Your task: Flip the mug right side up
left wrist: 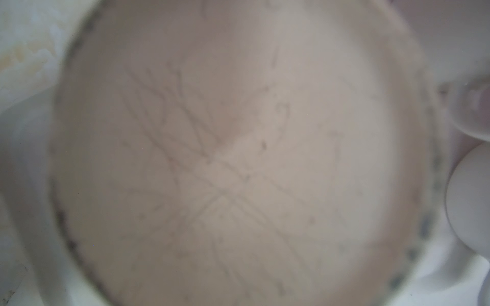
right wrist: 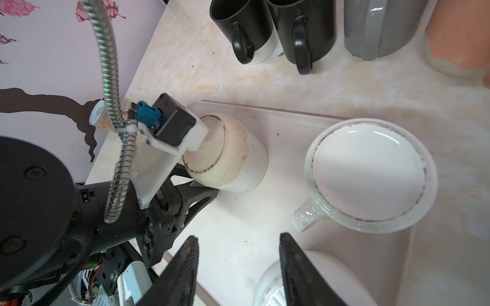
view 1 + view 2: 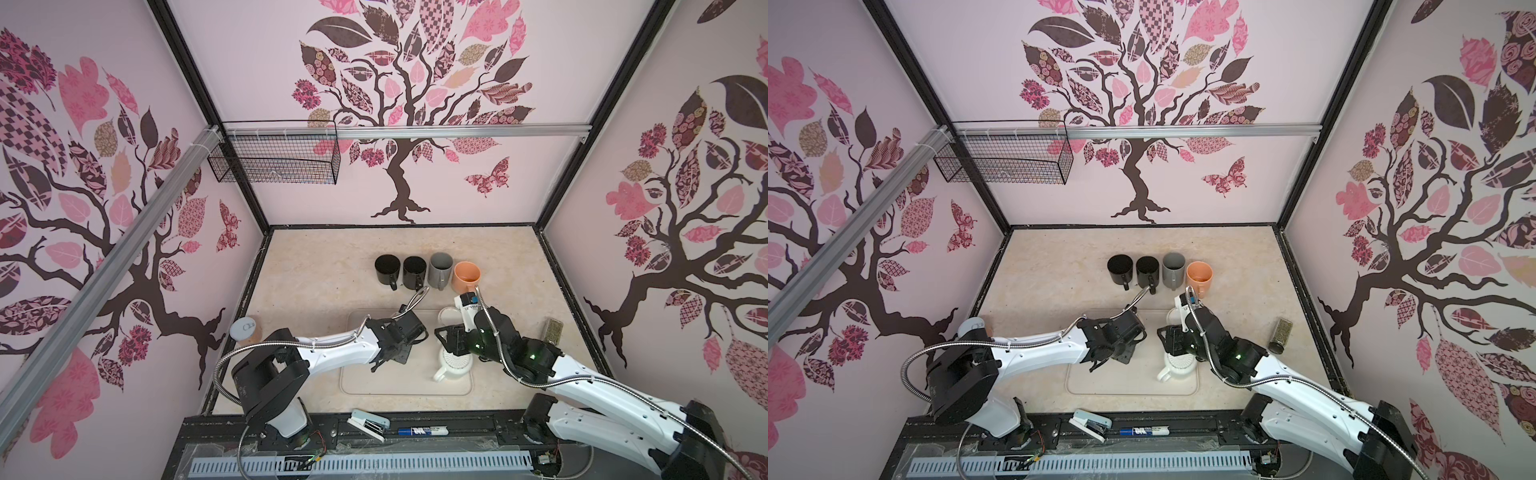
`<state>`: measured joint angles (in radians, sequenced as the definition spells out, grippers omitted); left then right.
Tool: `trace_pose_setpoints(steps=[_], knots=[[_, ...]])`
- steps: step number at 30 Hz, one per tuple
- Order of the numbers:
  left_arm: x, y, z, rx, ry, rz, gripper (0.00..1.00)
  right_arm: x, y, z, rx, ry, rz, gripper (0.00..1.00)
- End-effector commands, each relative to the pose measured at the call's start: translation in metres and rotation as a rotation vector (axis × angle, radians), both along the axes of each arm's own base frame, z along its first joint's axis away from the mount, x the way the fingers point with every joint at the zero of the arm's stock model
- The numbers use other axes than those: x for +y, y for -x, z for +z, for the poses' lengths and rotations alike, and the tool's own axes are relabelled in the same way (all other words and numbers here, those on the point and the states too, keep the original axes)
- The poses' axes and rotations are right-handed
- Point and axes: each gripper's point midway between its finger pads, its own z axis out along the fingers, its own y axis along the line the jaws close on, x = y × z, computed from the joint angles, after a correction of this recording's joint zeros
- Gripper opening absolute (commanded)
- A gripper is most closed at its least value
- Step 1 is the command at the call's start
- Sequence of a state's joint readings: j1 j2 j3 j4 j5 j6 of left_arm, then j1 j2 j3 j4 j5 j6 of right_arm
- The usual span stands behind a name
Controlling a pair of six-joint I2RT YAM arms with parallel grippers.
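Note:
The mug (image 2: 233, 159), cream and speckled, stands upside down on the beige tray (image 2: 252, 212), with its scratched base filling the left wrist view (image 1: 225, 159). My left gripper (image 3: 386, 361) (image 3: 1104, 361) covers it in both top views. Its wrist camera sits right against the mug's base, and one of its black fingers (image 2: 205, 192) lies against the mug's side wall. The other finger is hidden. My right gripper (image 2: 238, 265) (image 3: 453, 340) hangs open over the tray, nothing between its ribbed pads, close above a white ribbed-base mug (image 2: 318, 278).
A wide white mug (image 2: 368, 172) lies upside down on the tray. Behind the tray stand two upright black mugs (image 3: 387, 268), a grey one (image 3: 440, 268) and an orange one (image 3: 466, 276). There is a lidded jar (image 3: 246, 330) on the left, a spice jar (image 3: 552, 330) on the right, and a stapler (image 3: 370, 424) and marker (image 3: 422, 431) at the front.

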<state>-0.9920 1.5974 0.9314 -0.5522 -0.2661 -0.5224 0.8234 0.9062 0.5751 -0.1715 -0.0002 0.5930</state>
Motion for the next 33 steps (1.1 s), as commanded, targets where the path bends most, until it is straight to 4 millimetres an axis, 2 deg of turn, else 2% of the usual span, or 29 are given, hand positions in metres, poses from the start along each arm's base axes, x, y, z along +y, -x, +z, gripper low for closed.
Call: trace_pose_setpoints(steps=[1,3,5,9,12,15,17,22,27,33], knots=[[-0.012,-0.017,0.014,-0.055,0.035,0.009,0.20,0.002,-0.003,0.000,-0.023,0.009,0.007,0.53],[-0.010,-0.019,0.014,-0.067,0.013,0.012,0.12,0.003,-0.003,-0.001,-0.019,0.009,0.008,0.53],[-0.004,-0.024,0.014,-0.092,-0.019,0.027,0.00,0.003,-0.003,-0.002,-0.014,0.008,0.010,0.52],[0.010,-0.032,0.028,-0.179,-0.060,0.055,0.00,0.004,-0.001,0.000,-0.011,-0.002,0.018,0.52],[0.018,-0.037,0.056,-0.265,-0.043,0.067,0.00,0.005,0.003,0.006,-0.018,-0.028,0.027,0.51],[0.025,-0.040,0.093,-0.346,0.001,0.073,0.00,0.009,0.006,0.014,-0.021,-0.074,0.043,0.51],[0.028,-0.039,0.120,-0.385,0.056,0.070,0.00,0.016,0.009,0.020,-0.011,-0.127,0.070,0.50],[0.025,-0.030,0.172,-0.404,0.233,0.060,0.00,0.038,0.022,0.020,0.055,-0.272,0.156,0.49],[0.019,-0.023,0.214,-0.366,0.480,0.078,0.00,0.054,0.034,0.038,0.061,-0.458,0.237,0.48],[0.016,-0.023,0.250,-0.317,0.696,0.113,0.00,0.057,0.036,0.071,-0.027,-0.655,0.277,0.53]])
